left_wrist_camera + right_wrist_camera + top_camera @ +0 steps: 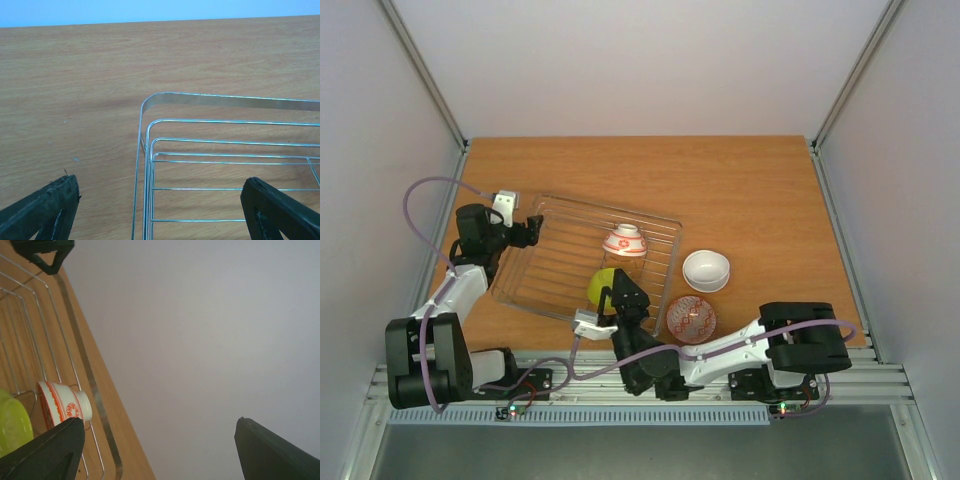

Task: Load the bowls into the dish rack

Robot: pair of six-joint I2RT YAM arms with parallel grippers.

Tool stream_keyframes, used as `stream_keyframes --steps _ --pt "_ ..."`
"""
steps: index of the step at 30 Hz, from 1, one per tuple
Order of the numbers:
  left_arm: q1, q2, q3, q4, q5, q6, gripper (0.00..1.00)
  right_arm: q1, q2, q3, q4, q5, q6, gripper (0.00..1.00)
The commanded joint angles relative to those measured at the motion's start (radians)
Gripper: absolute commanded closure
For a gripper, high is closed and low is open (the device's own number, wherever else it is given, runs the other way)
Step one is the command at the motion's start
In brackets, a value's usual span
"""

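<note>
The dish rack (545, 265) lies left of the table's middle. A white bowl with red pattern (624, 241) and a lime green bowl (601, 287) stand inside it. A plain white bowl (706, 270) and a bowl with a red-patterned inside (691, 318) sit on the table right of the rack. The orange bowl is out of view. My left gripper (530, 231) is open over the rack's left corner; its wrist view shows the rack's rim (225, 100) between the open jaws (160, 186). My right gripper (623, 293) is open and empty beside the green bowl (10, 425), with the red-patterned white bowl (62, 407) just beyond.
The wooden table (750, 190) is walled by grey panels on three sides. The arm bases and a metal rail (620, 385) run along the near edge. The right arm lies low across the front, close to the red-patterned bowl.
</note>
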Motion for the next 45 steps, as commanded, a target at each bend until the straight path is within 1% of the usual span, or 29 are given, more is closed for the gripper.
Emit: stream_keyframes --steps 1,5,9,13,17,20,22,28,33,36,42,45 --pt "0.006 -0.017 0.002 0.022 0.003 -0.001 0.11 -0.01 -0.008 0.066 0.126 0.079 0.005 0.16" --pt "0.006 -0.022 0.001 0.019 0.019 -0.001 0.11 -0.08 -0.007 0.13 0.125 0.19 0.003 0.16" --pt "0.006 -0.018 0.001 0.021 0.031 -0.007 0.11 -0.18 -0.008 0.186 0.121 0.302 -0.033 0.16" --pt "0.006 -0.014 0.004 0.02 0.033 -0.008 0.11 -0.251 -0.001 0.219 0.112 0.308 -0.054 0.16" --pt "0.006 -0.029 0.001 0.012 0.02 -0.002 0.11 -0.352 0.053 0.254 0.115 0.306 -0.132 0.16" --pt "0.006 -0.034 0.001 0.009 0.02 0.003 0.11 -0.408 0.076 0.275 0.117 0.307 -0.202 0.13" --pt "0.006 -0.023 0.002 0.008 0.038 0.008 0.11 -0.456 0.09 0.274 0.114 0.308 -0.258 0.1" --pt "0.006 0.004 0.017 -0.018 0.057 0.019 0.11 -0.553 0.037 0.225 0.103 0.31 -0.304 0.05" --pt "0.006 0.004 0.018 -0.019 0.06 0.026 0.11 -0.588 -0.026 0.19 0.102 0.311 -0.365 0.04" --pt "0.006 0.005 0.019 -0.02 0.066 0.028 0.11 -0.578 -0.048 0.181 0.111 0.31 -0.409 0.04" --pt "0.006 0.013 0.017 -0.015 0.081 0.03 0.11 -0.437 -0.146 0.19 0.11 0.31 -0.426 0.05" --pt "0.006 0.021 0.022 -0.023 0.087 0.03 0.11 -0.39 -0.185 0.22 0.097 0.311 -0.431 0.04"
